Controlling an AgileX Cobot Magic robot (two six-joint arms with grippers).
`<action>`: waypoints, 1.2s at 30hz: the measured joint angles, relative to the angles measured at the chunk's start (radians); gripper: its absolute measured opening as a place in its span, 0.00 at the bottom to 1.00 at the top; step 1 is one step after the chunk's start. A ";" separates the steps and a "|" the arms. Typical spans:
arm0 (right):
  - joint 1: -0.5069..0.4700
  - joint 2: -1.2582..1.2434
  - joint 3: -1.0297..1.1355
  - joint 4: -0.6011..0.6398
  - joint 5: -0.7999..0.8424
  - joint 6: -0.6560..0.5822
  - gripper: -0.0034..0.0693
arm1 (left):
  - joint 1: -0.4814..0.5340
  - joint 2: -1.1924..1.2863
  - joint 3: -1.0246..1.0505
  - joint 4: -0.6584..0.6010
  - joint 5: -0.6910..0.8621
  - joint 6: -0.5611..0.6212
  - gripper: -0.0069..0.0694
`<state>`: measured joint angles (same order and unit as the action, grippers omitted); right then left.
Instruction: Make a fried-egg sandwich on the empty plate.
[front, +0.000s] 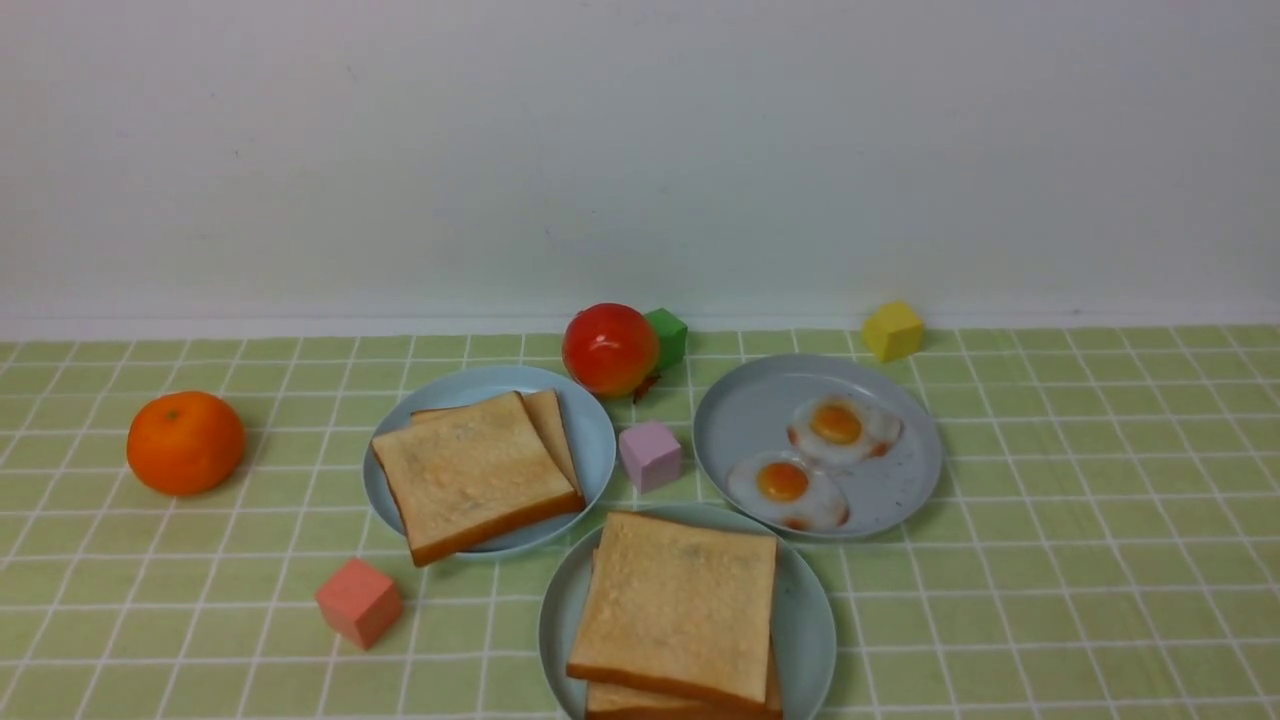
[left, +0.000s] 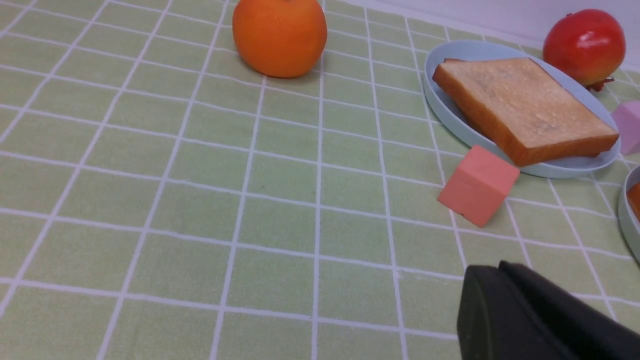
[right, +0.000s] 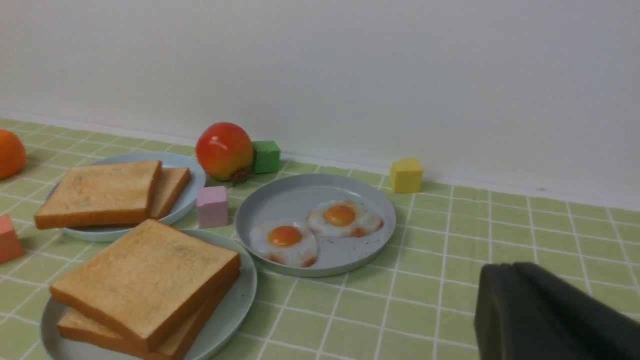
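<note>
Two toast slices are stacked on the plate (front: 810, 620) nearest the robot, at the front centre of the table (front: 1100, 560); the upper slice (front: 678, 605) sits slightly askew over the lower one (right: 170, 345), whose crust shows below and beside it. No egg white or yolk is visible between them in the front or right wrist view, so whether this is the finished fried-egg sandwich cannot be confirmed — judged from these views, the egg layer may be hidden or may be missing. The bread plate (front: 590, 430), back left, holds two more slices, the top one (front: 470, 475) overhanging the rim. The egg plate (front: 900, 480), back right, holds two fried eggs (front: 815, 460) lying side by side, touching. If the stack lacks an egg, what remains is lifting the top slice, adding one egg and closing again; if it has one, the task looks done. Left end effector (left: 530, 320): only one dark finger edge shows low over bare cloth, near a pink cube (left: 477, 185) — nearly shut, holding nothing. Right end effector (right: 545, 315): likewise a dark edge only, well apart from the egg plate; also nearly shut, holding nothing. Neither appears in the front view.
</note>
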<state>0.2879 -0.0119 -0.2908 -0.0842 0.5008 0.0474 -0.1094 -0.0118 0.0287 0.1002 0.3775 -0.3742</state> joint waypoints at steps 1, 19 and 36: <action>-0.045 0.000 0.000 0.011 0.000 0.000 0.09 | 0.000 0.000 0.000 0.000 0.000 0.000 0.12; -0.356 0.000 0.296 0.109 -0.063 -0.073 0.12 | 0.000 0.000 0.000 0.003 0.000 0.000 0.14; -0.356 0.000 0.307 0.068 -0.112 -0.072 0.16 | 0.000 0.000 0.000 0.003 0.000 0.000 0.16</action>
<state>-0.0685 -0.0119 0.0161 -0.0162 0.3891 -0.0248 -0.1094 -0.0118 0.0287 0.1033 0.3775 -0.3742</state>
